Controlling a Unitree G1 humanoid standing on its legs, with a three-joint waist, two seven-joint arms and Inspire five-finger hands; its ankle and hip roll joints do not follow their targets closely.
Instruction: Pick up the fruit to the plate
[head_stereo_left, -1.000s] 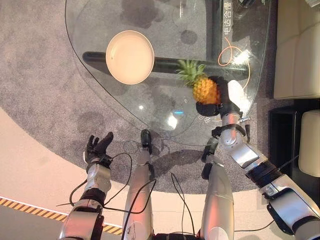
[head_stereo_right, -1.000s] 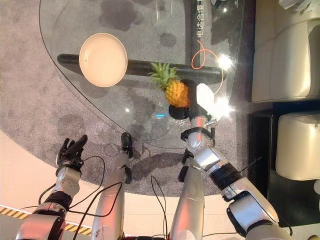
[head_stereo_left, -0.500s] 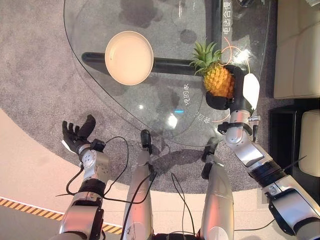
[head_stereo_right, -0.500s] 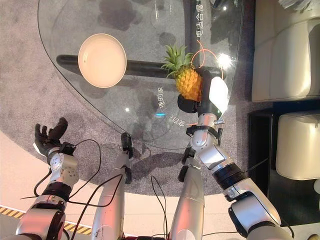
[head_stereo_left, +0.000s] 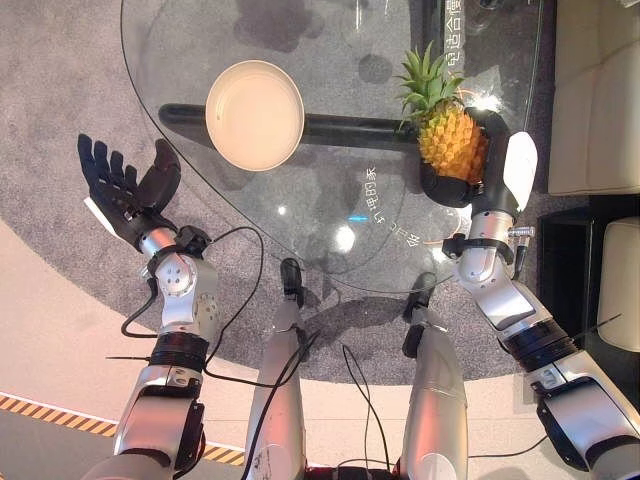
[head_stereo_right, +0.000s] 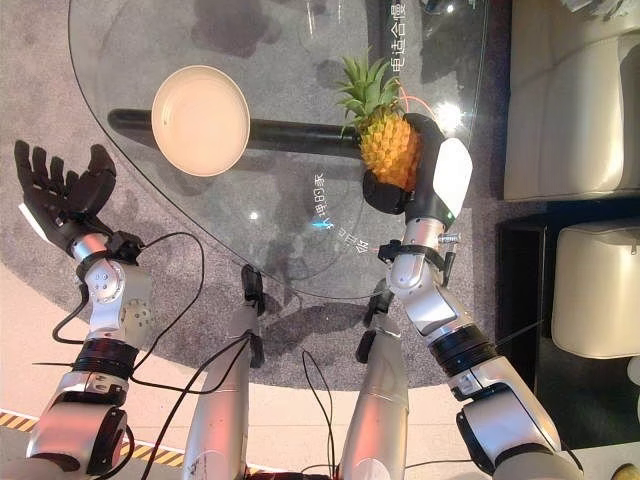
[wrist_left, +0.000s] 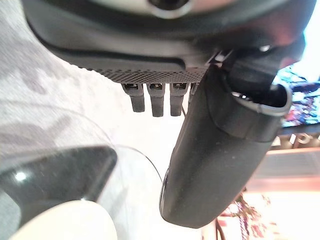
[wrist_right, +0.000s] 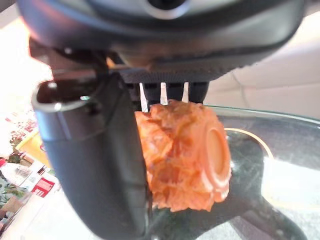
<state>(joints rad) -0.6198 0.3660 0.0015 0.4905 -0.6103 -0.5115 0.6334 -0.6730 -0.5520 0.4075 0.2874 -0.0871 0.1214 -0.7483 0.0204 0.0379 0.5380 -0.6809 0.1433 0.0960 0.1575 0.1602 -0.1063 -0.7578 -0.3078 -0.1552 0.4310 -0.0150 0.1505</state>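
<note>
Orange, scaly-skinned pineapple (head_stereo_left: 446, 140) with green leaves sits clasped in the right hand (head_stereo_left: 478, 178), fingers and thumb curled round it above the glass table (head_stereo_left: 330, 235). Left of it lies the round cream plate (head_stereo_left: 254, 113). Beyond that, the left hand (head_stereo_left: 125, 190) spreads empty.

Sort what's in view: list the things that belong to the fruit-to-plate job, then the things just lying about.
Part of the job:
orange pineapple with green crown, held in the right hand
round cream plate
clear glass table

Just lying about:
thin orange cord
cream sofa
left hand, open and moving
</note>
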